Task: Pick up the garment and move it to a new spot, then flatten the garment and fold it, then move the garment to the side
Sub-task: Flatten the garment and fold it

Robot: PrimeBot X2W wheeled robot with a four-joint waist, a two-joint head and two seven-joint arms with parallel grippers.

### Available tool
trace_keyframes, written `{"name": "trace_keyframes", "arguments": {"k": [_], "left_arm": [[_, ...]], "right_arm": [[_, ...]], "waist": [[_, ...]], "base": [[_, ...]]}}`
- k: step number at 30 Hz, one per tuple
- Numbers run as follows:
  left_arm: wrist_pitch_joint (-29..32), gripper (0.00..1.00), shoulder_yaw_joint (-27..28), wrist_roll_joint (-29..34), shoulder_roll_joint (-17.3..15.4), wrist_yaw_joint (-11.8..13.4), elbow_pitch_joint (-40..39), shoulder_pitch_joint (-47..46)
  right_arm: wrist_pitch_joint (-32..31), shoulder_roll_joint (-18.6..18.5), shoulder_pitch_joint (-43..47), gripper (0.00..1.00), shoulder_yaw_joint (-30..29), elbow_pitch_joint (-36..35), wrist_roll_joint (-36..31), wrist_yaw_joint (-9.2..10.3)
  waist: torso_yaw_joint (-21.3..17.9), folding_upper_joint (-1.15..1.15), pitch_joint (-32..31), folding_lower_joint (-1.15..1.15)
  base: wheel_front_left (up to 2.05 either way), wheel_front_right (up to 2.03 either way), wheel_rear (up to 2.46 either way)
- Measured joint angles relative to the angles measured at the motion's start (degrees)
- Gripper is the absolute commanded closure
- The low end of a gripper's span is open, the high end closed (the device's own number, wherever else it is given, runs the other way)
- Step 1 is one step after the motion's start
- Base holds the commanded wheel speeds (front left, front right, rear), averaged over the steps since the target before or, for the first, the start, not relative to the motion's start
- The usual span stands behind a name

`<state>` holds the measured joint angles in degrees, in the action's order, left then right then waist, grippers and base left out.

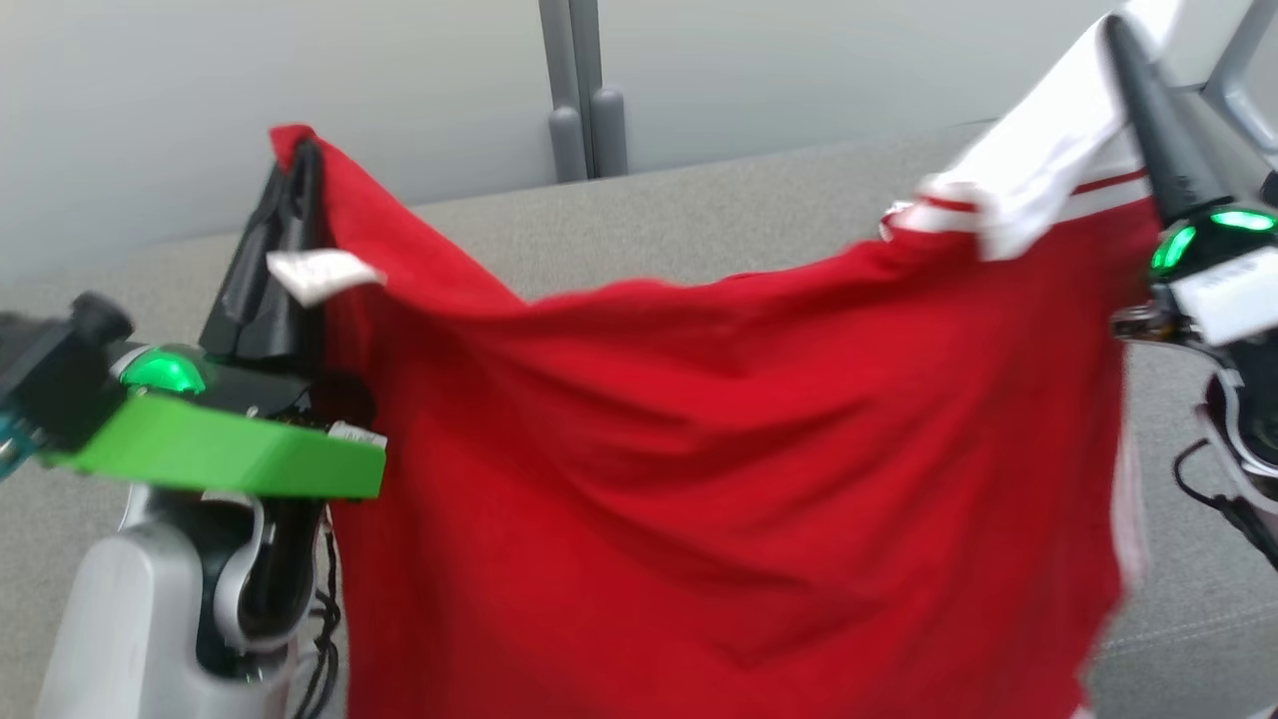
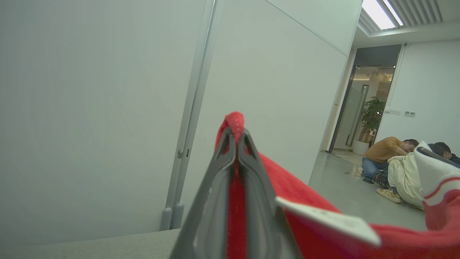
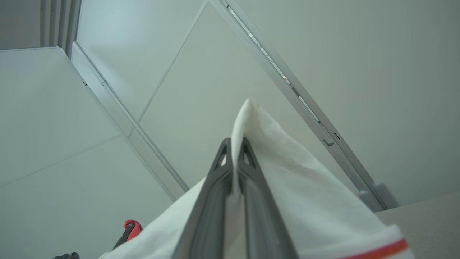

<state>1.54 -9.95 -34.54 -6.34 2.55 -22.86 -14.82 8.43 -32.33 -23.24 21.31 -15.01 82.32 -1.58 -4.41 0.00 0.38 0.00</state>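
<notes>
**Desk:** Head view first. What lies where?

**Me:** I've got the soft red cloth garment (image 1: 699, 449) strung between both arms. My left claw (image 1: 300, 165) is pinched fully shut on a red corner. My right claw (image 1: 1123, 50) is pinched shut on the garment's white, red-striped sleeve (image 1: 1038, 150). The long axis runs straight from one claw to the other, and the body droops below both, in front of the flat grey table (image 1: 699, 210). Neither arm is nearer, so I judge they must lower together.

**Desk:** Left wrist view?

**Me:** Red cloth is sandwiched between the closed fingers and trails off to that claw's right. A small white label (image 2: 330, 219) juts out just beside the claw, and I can't read any print on it.

**Desk:** Right wrist view?

**Me:** The white sleeve is clamped between the closed fingers and spills down both sides of that claw. No brand or lettering shows.
</notes>
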Motion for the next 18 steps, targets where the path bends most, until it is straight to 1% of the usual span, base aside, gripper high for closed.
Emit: {"name": "trace_keyframes", "arguments": {"k": [2,4,5,7,8,9,11,14,16,18], "left_arm": [[2.22,1.00,-0.27,0.25,-0.63,0.04,5.49,-1.65],[3.25,1.00,0.30,1.03,-1.14,0.47,11.00,-6.88],[3.16,1.00,0.89,2.36,-1.63,0.49,13.32,-10.91],[1.77,1.00,3.11,4.17,-1.60,0.86,15.89,-19.97],[0.99,1.00,4.14,4.68,-1.45,1.09,16.29,-24.55],[0.09,1.00,5.10,4.65,-1.00,1.24,16.44,-28.52],[-1.47,1.00,6.39,4.69,-0.53,1.25,17.04,-33.53],[-1.53,1.00,6.16,4.80,-0.88,1.24,20.20,-33.06],[-0.88,1.00,5.63,4.68,-1.41,1.24,23.18,-29.21],[0.09,1.00,4.34,4.47,-1.56,1.15,26.85,-23.32]], "right_arm": [[-2.70,0.37,-2.35,1.00,3.03,5.44,-0.93,2.03],[-4.12,0.44,-8.81,1.00,3.91,11.34,-5.48,4.32],[-3.93,0.47,-13.67,1.00,3.20,13.85,-8.57,5.34],[-1.55,1.67,-23.62,1.00,-0.68,16.52,-11.78,6.72],[0.31,2.90,-28.25,1.00,-2.68,16.59,-12.25,7.21],[1.52,3.76,-31.95,1.00,-3.59,16.42,-12.72,7.14],[2.96,5.05,-35.92,1.00,-3.39,16.68,-13.57,6.09],[2.31,6.58,-33.76,1.00,1.04,19.47,-13.79,5.95],[1.12,7.87,-29.33,1.00,4.32,21.86,-13.68,5.97],[0.49,9.23,-23.76,1.00,6.26,24.74,-12.76,6.04]], "waist": [[0.43,0.00,1.24,0.00],[0.99,0.00,2.56,0.00],[1.33,0.00,3.19,0.00],[2.28,0.00,4.10,0.00],[2.84,0.00,4.44,0.00],[3.41,0.00,4.70,0.00],[4.54,0.00,5.06,0.00],[5.73,0.00,5.40,0.00],[5.97,0.00,5.79,0.00],[5.94,0.00,6.33,0.00]], "base": [[0.00,0.00,0.00],[0.00,0.00,0.00],[0.00,0.00,0.00],[0.00,0.00,0.00],[0.00,0.00,0.00],[0.00,0.00,0.00],[0.00,0.00,0.00],[0.00,0.00,0.00],[0.00,0.00,0.00],[0.00,0.00,0.00]]}}
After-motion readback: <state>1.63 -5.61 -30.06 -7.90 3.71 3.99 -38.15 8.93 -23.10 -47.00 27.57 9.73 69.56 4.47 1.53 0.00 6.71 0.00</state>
